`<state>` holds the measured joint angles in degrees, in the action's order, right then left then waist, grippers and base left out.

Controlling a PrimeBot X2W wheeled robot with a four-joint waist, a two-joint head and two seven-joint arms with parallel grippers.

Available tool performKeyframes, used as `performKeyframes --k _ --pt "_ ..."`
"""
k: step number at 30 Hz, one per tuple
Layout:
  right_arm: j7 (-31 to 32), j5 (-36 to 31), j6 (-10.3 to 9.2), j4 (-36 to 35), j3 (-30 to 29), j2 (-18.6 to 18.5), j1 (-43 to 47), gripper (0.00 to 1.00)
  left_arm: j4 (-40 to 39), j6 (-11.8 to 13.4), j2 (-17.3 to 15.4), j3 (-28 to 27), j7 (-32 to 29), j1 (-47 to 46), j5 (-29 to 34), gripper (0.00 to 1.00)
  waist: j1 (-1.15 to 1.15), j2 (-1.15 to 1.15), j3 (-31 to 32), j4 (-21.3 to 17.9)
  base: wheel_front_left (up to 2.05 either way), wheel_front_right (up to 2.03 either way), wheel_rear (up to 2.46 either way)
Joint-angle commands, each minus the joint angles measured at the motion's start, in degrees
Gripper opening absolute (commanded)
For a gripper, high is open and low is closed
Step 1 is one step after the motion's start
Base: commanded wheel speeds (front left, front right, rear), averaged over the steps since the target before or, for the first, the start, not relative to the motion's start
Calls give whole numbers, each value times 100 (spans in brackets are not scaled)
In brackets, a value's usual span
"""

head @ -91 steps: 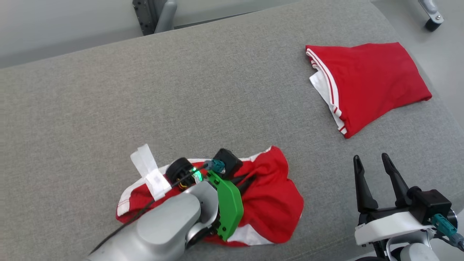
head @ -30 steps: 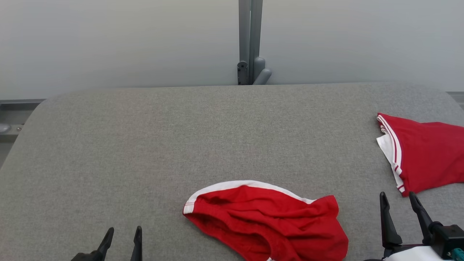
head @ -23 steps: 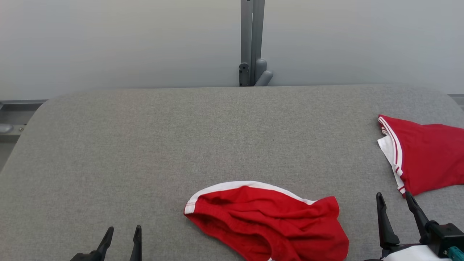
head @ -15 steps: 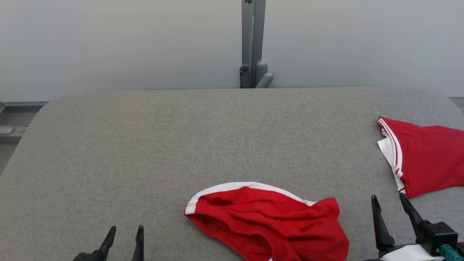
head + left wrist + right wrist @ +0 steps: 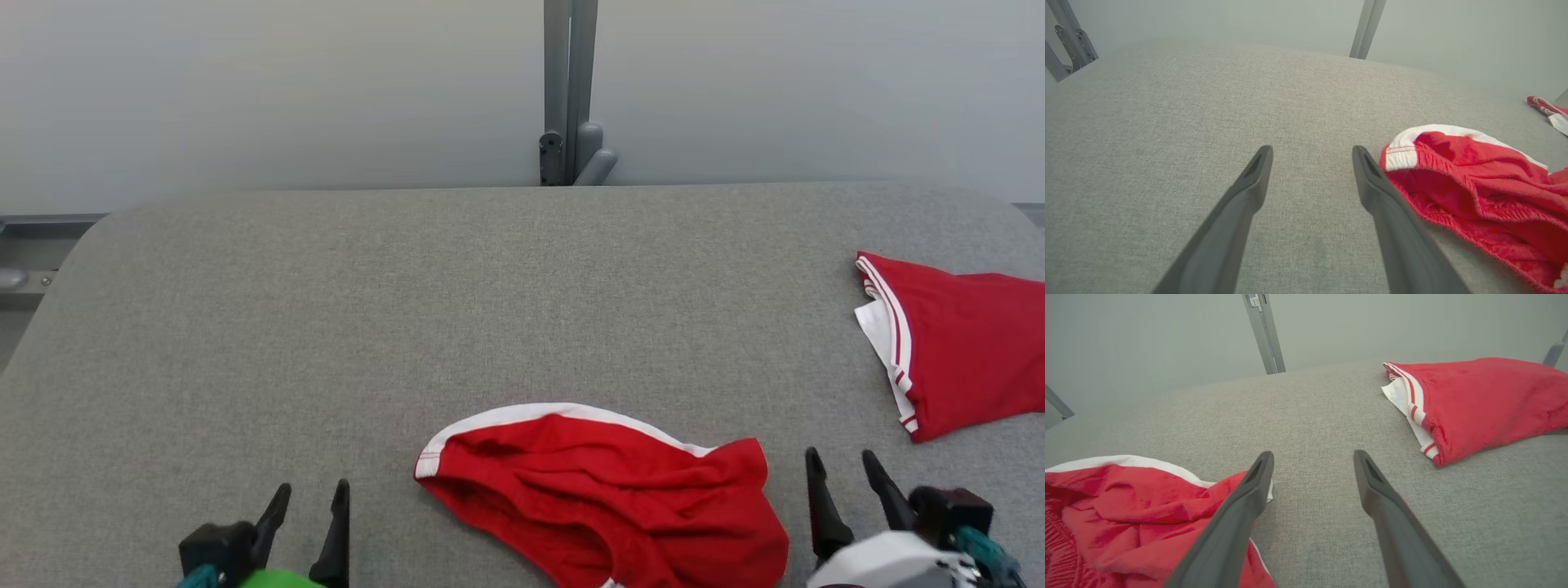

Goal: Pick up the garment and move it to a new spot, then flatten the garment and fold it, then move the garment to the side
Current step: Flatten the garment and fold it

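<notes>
Garment point(image 5: 604, 498) lies crumpled at the table's point(image 5: 326, 286) near edge, between my two pairs of jaws, both spread and empty. Flattening, folding and setting aside all remain, I judge. Second red piece point(image 5: 963, 343) sits folded at right.

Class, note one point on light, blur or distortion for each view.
Head view: soft even light, hardly any shadow under the crumpled garment. Left wrist view: the wide lens bows the table and tilts the post. Right wrist view: the folded garment is in focus.
</notes>
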<state>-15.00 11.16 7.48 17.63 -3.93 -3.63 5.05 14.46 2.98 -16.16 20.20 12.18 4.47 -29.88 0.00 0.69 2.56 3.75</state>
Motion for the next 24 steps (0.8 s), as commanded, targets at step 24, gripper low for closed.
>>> performKeyframes --k 24 --pt "3208 954 0 205 787 -142 -1172 100 -142 -298 581 700 -2062 -1664 -546 100 0 -69 -651 31 0 0 0"
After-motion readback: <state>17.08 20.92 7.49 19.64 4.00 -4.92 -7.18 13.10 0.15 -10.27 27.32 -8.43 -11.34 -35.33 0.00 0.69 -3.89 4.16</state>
